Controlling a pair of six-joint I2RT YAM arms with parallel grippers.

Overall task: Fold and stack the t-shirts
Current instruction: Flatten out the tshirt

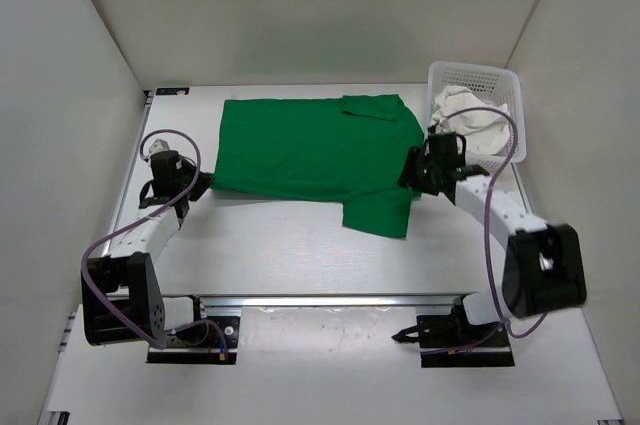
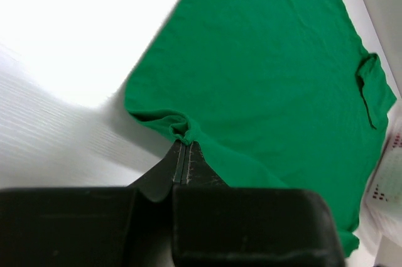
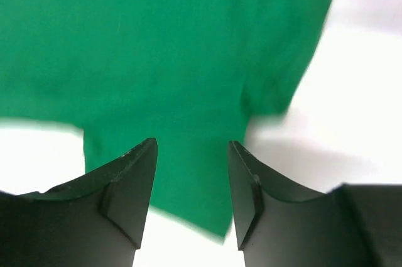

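Early yet: green t-shirt [image 1: 310, 150] lies unfolded, your left tool [image 2: 183, 146] pinching its 8 o'clock corner, right tool [image 3: 191, 149] released; nothing stacked.

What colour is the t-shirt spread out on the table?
The t-shirt is plain bright green, no pattern; the top external view shows it best.

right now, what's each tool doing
left tool: shut on a corner of the green t-shirt
right tool: open over the green t-shirt, holding nothing

Bright glare, blurred right-wrist view
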